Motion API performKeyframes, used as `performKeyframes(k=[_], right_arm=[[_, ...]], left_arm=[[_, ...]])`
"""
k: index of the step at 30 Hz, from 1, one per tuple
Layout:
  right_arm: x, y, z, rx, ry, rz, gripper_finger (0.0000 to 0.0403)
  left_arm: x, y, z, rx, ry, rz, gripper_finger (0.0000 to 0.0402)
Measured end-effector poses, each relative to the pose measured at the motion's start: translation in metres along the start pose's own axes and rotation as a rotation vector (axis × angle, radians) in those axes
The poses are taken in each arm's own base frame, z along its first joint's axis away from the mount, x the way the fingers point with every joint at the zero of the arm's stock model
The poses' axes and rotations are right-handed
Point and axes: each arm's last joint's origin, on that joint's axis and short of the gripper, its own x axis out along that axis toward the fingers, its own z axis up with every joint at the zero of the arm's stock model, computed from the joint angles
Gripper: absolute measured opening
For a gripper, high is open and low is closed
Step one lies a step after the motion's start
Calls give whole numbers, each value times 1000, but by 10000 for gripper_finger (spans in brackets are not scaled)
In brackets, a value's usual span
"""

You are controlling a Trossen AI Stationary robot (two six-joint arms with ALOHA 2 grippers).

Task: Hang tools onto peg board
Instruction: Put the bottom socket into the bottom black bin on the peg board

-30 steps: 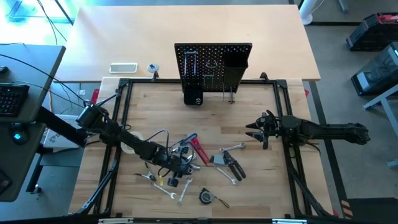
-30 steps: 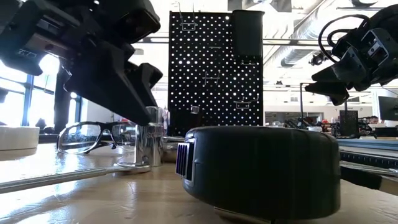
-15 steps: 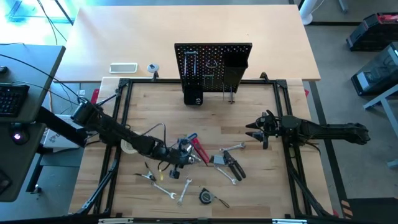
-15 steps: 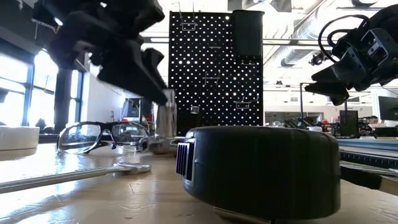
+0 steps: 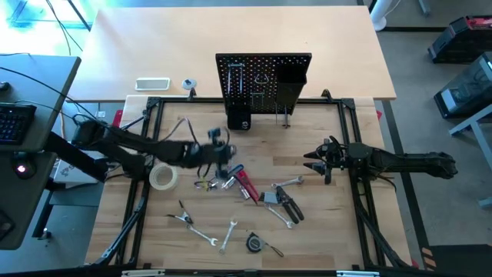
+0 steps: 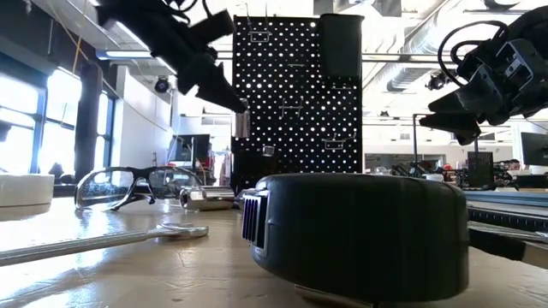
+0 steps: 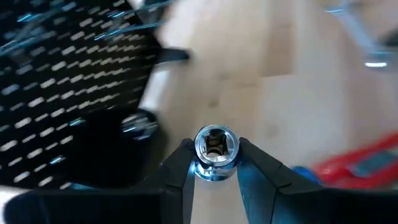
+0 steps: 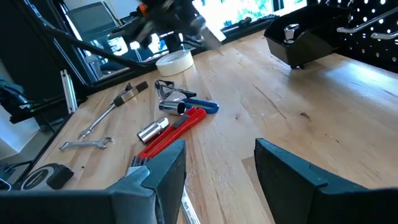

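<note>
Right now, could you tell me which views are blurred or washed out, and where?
Left wrist view: the peg board and table smear with motion, while the silver socket in the left gripper stays fairly sharp. Low view: bright windows backlight the glasses; the tape measure looms large. Right wrist view: the left arm blurs.

Lighting's even and bright on my overhead feed, barely any shadows on the worktop [image 5: 323, 238]. The low camera gets strong backlight from the windows [image 6: 26, 111], so the tape measure [image 6: 360, 235] is a dark blob. Left wrist feed smears the peg board [image 7: 68, 74] badly.
</note>
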Motion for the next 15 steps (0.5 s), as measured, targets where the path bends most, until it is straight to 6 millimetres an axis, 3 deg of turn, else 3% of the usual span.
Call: performKeyframes(k=[6, 15], right_arm=[[0, 0, 0, 0, 0, 1, 185], [0, 0, 0, -4, 0, 1, 185]], left_arm=[[16, 45, -6, -96, -5, 78, 81], [35, 79, -20, -134, -123, 64, 81]])
